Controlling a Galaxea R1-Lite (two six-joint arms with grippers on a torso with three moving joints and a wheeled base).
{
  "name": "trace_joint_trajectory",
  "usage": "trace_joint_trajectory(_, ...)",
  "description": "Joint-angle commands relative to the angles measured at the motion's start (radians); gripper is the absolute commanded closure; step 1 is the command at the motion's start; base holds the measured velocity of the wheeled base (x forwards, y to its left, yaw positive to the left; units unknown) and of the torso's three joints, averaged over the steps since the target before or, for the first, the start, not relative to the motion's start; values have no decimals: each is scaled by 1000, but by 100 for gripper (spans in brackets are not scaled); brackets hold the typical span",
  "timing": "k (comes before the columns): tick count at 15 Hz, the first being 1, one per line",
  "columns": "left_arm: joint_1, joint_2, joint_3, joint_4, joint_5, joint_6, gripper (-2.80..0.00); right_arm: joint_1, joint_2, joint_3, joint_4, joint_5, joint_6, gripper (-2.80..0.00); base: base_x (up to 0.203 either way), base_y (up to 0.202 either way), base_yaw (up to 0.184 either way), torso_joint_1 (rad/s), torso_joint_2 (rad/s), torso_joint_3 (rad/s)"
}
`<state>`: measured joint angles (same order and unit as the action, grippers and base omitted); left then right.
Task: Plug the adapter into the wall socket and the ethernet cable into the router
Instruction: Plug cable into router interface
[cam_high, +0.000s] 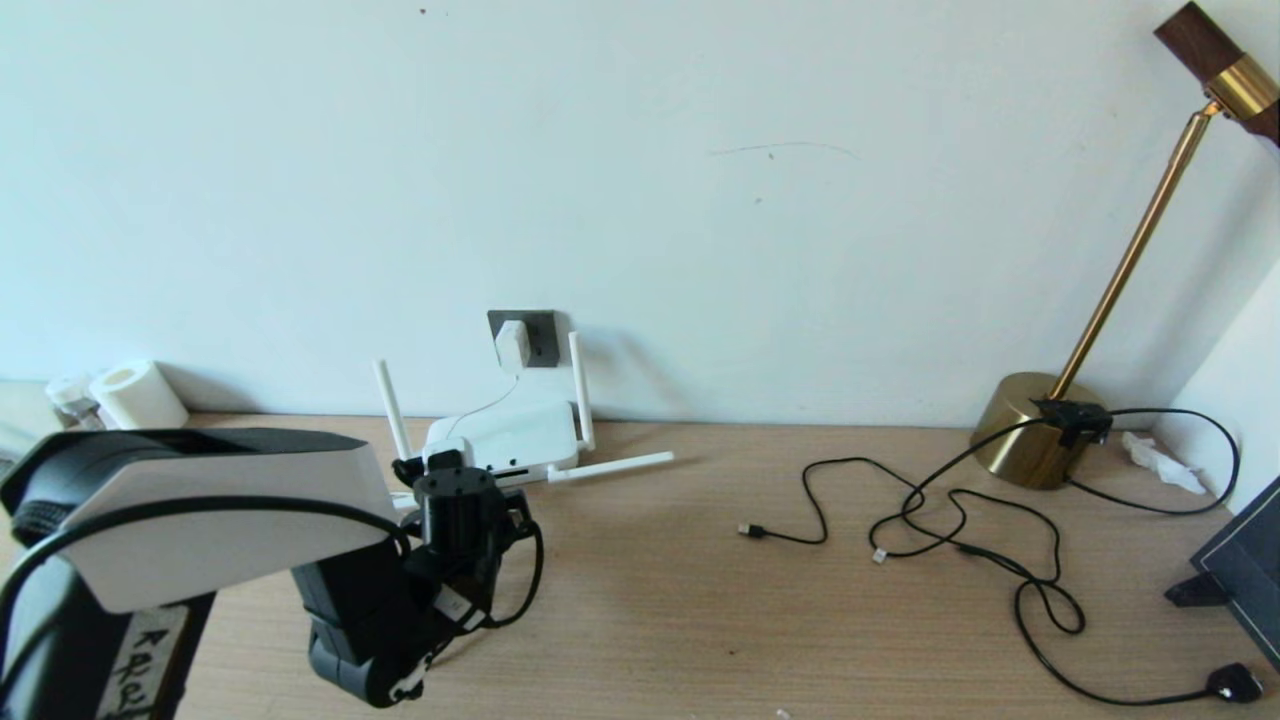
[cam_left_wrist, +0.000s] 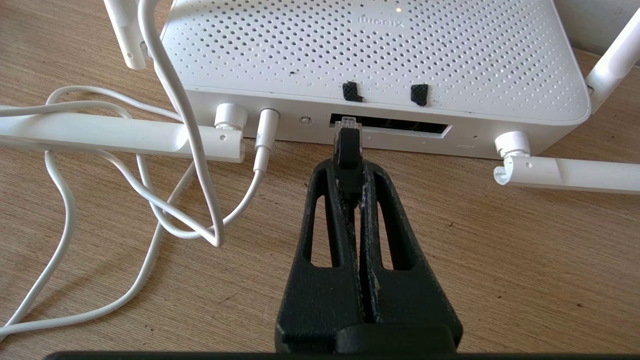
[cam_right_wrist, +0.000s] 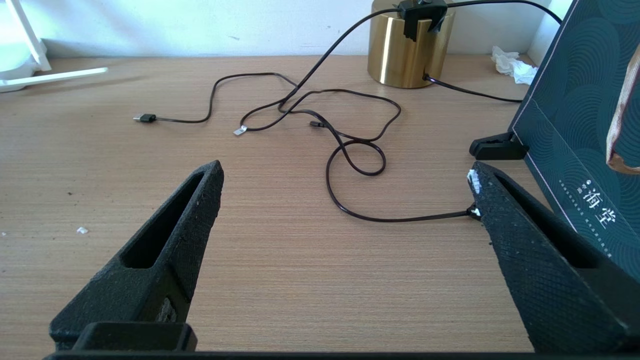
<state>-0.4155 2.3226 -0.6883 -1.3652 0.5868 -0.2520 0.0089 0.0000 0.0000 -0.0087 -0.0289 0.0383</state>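
Observation:
The white router (cam_high: 505, 437) lies by the wall, its dotted top (cam_left_wrist: 380, 45) close ahead in the left wrist view. My left gripper (cam_left_wrist: 348, 170) is shut on the black boot of the ethernet cable (cam_left_wrist: 347, 145). The clear plug tip sits at the mouth of the dark port row (cam_left_wrist: 400, 127), at its left end. The white adapter (cam_high: 512, 344) is seated in the dark grey wall socket (cam_high: 540, 335), and its thin white cord (cam_left_wrist: 200, 165) runs to the router's round jack. My right gripper (cam_right_wrist: 345, 175) hangs open over bare table at the right, out of the head view.
Two router antennas lie flat on the table (cam_left_wrist: 115, 135) (cam_left_wrist: 570, 172). Thin black cables (cam_high: 960, 520) with small plugs sprawl at the right, by a brass lamp base (cam_high: 1030, 430) and a black plug (cam_high: 1235, 683). A dark green board (cam_right_wrist: 575, 150) stands far right. A paper roll (cam_high: 135, 395) sits far left.

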Motion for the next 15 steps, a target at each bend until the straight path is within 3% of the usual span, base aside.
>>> trace_joint_trajectory(1,0,-3,0,-8,4,-1,0,0,2,0,0,0,0,-280,0,0,0,0,0,0)
trace_joint_trajectory(15,1,8,-16,-8,4,-1,0,0,2,0,0,0,0,-280,0,0,0,0,0,0)
